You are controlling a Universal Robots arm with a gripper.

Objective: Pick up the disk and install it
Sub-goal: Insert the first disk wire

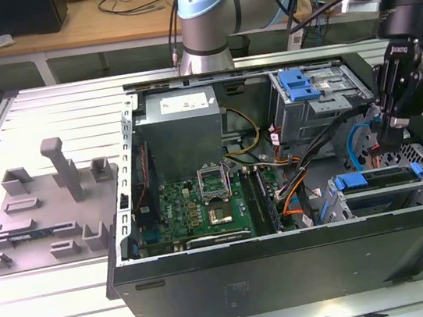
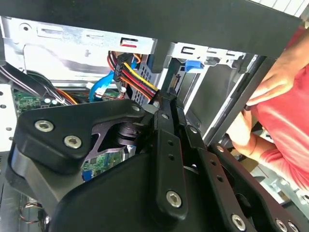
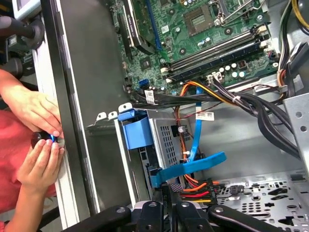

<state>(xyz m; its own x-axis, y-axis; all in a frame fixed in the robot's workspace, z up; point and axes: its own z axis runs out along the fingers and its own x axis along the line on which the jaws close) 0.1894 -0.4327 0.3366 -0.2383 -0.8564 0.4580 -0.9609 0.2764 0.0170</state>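
Since the gripper (image 1: 391,130) hangs low inside the open computer case (image 1: 290,266) with its jaws drawn together, most likely on something small such as a power connector, I take the step in hand to be handling the cable rather than carrying the disk. From where I stand, seating the disk well means pressing square along the bay's rails, slowly, on the blue carrier frame and not on the drive's bare face, and easing off once the frame is home. Right at the fingertips (image 2: 168,108) runs a bundle of red, yellow and black power wires (image 2: 137,79), with a flat blue data cable (image 3: 195,166) just beside it, and any sideways drift could snag or pinch them. The disk (image 1: 372,178) stands on edge in the lower drive cage (image 1: 383,199), its blue frame along the top. It lies just below the gripper and toward the near wall of the case; whether the two touch I cannot tell. Farther out, a person's hands (image 3: 35,111) are at the outside of that wall around a small dark object, so any push wants to be short and kept inside the case.
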